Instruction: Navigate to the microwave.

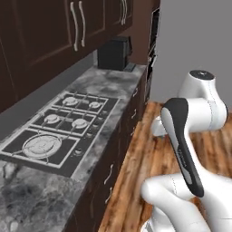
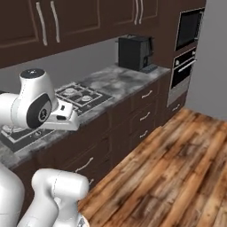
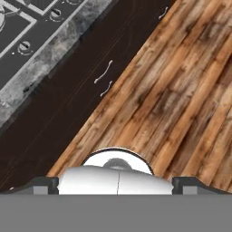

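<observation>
1. The black built-in microwave with a dark glass door (image 2: 189, 27), framed in dark wood, sits high in the tall cabinet at the far end of the kitchen run, well apart from the arm.
2. Directly below it is the black-and-silver oven with a horizontal bar handle (image 2: 182, 73).
3. A black boxy coffee machine (image 2: 134, 52) stands on the grey marbled worktop (image 2: 116, 80), between the steel gas hob (image 1: 59, 131) and the tall cabinet.
4. The tool (image 3: 116, 182) hangs over the brown wooden plank floor (image 3: 181, 99) beside the dark drawer fronts; its fingertips are apart.
</observation>
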{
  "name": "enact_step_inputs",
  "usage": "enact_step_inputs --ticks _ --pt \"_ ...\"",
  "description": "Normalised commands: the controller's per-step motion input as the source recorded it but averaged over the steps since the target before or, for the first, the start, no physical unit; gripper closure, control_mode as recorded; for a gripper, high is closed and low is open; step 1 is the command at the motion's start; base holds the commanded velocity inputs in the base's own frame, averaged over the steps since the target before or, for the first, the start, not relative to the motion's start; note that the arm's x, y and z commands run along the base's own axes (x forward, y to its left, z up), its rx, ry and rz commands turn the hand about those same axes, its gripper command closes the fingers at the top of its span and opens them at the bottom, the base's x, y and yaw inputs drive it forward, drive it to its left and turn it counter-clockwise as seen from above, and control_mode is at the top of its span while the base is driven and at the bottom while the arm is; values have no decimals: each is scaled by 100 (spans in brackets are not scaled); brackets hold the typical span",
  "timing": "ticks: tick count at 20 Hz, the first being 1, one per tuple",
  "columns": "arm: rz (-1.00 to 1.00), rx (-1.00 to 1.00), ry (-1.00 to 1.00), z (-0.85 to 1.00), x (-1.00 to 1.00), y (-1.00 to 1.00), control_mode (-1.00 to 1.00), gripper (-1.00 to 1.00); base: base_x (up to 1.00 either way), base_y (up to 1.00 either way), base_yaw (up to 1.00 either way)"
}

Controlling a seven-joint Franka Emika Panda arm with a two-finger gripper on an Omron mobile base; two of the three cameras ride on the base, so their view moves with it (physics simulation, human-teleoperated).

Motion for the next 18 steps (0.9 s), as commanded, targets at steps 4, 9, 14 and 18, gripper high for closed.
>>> enact_step_inputs --ticks 4,9,14,18 --pt "0 0 0 0 0 0 100 -100 76 -96 -26" --pt "0 0 0 0 0 0 100 -100 79 -95 -23" --pt "0 0 0 0 0 0 100 -100 90 -81 -13" --pt "0 0 0 0 0 0 100 -100 97 -74 -1"
